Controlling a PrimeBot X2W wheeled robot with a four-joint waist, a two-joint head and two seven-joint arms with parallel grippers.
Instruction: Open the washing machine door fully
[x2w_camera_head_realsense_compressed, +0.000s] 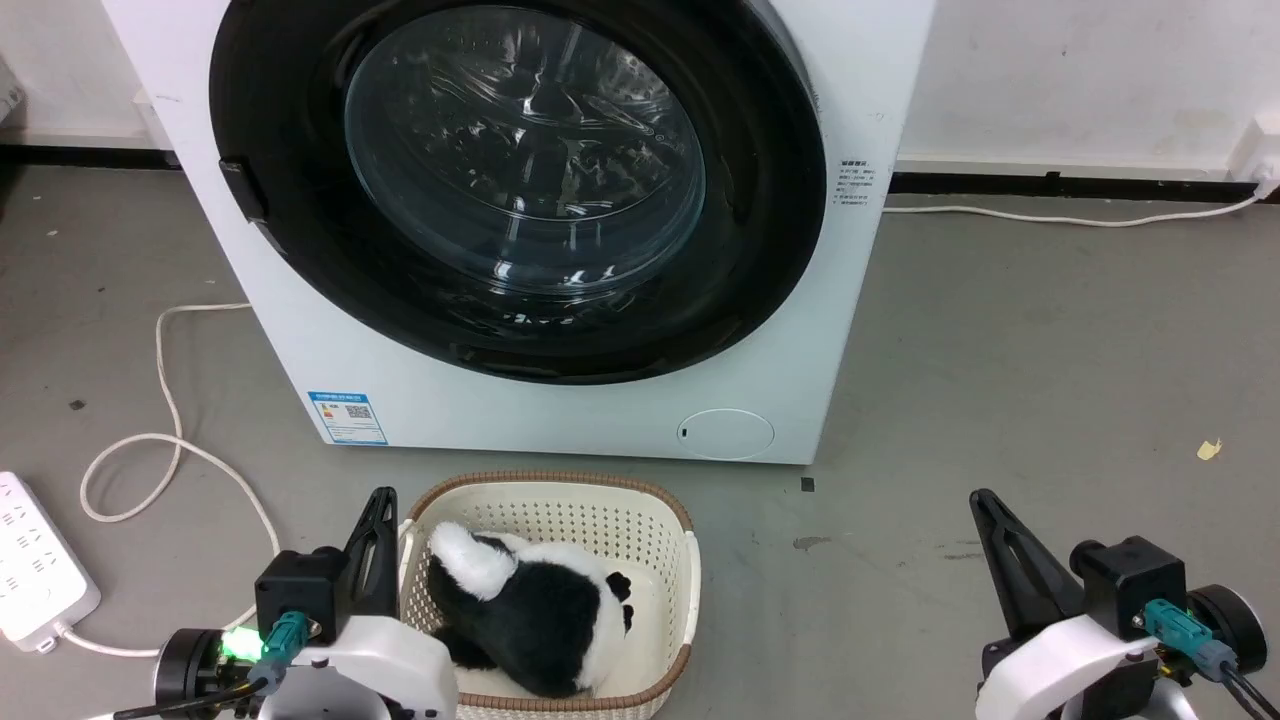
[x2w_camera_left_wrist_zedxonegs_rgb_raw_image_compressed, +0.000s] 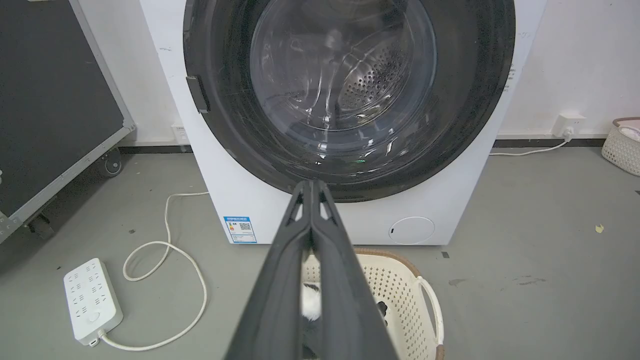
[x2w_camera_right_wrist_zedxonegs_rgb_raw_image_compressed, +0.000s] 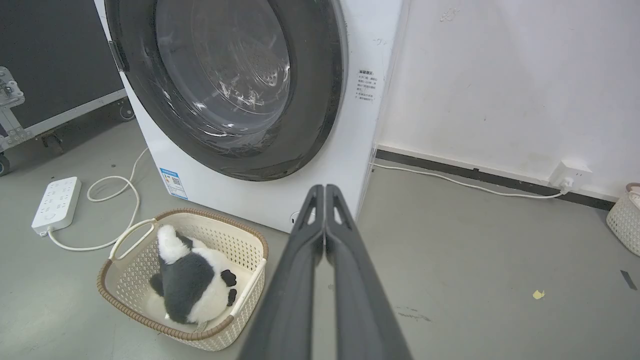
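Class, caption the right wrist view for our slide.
Shut right gripper aimed at closed washing machine door; plush panda in basket.

Basket (x2w_camera_head_realsense_compressed: 600, 520) before washing machine door (x2w_camera_head_realsense_compressed: 290, 250), plush toy (x2w_camera_head_realsense_compressed: 530, 610) inside, power strip (x2w_camera_head_realsense_compressed: 35, 560) left

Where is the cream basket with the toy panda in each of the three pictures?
Head view: the basket at bottom centre, before the washing machine.
Left wrist view: bottom, right of centre, partly behind the left gripper.
Right wrist view: lower left, on the floor.
Shared landmark: the blue label on the machine's lower front.
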